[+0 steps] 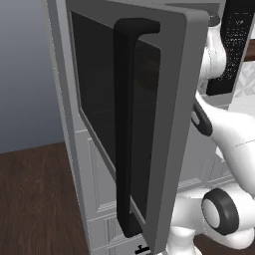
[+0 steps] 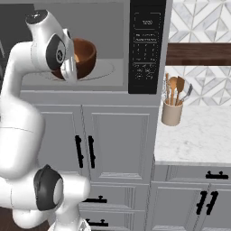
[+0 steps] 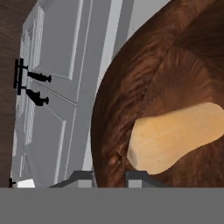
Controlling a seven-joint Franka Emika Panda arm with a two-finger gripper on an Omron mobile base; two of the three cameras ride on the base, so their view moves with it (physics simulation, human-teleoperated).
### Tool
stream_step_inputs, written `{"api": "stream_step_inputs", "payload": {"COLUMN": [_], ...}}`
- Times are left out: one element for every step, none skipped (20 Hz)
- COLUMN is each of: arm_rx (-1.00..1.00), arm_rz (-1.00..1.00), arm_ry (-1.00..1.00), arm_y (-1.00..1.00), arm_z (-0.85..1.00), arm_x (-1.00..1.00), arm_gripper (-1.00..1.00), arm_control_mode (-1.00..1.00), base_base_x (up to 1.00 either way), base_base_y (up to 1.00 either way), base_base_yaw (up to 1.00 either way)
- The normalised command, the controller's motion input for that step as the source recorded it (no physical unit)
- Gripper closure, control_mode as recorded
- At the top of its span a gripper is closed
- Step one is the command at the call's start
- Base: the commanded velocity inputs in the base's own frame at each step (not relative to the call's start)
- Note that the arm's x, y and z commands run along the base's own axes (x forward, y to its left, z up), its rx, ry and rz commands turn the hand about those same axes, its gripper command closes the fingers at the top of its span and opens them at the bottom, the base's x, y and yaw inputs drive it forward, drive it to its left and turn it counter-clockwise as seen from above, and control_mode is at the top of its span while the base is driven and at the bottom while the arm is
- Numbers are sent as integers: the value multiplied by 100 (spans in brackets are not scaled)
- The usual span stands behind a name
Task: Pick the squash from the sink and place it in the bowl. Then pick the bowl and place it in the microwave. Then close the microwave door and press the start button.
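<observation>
Gripper [image 3: 109,174] pinching rim of deep reddish-brown wooden bowl [image 2: 83,56], tan squash [image 3: 175,135] inside, on grey built-in microwave [image 2: 113,72] floor. Next: release, withdraw, close door [image 1: 174,124].

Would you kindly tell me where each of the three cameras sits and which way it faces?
Left base view: behind the arm's left, facing the open microwave door edge-on; white arm links at right.
Right base view: behind its right, facing the microwave cavity holding the bowl, the keypad and a counter; the arm rises at left.
Hand view: on the hand, looking into the bowl at the squash; gripper clamped on the rim.
Shared: right base and hand views both show the bowl.
</observation>
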Motion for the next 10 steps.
{"api": "stream_step_inputs", "payload": {"arm_rx": [-12,-11,-7,-4,-3,-3,-2,0,0,0], "arm_rz": [0,0,0,0,0,0,0,0,0,0], "arm_ry": [-4,0,-1,0,0,0,0,0,0,0], "arm_y": [0,9,4,0,0,0,0,0,0,1], "arm_z": [-29,-32,-30,-36,-25,-24,-18,-15,-9,-6], "arm_x": [100,100,100,100,100,100,100,100,100,96], "arm_gripper": [100,100,100,100,100,100,100,100,100,100], "arm_control_mode": [-100,-100,-100,-100,-100,-100,-100,-100,-100,-100], "base_base_x": [0,0,0,0,0,0,0,0,0,0], "base_base_y": [0,0,0,0,0,0,0,0,0,0], "base_base_yaw": [0,0,0,0,0,0,0,0,0,0]}}
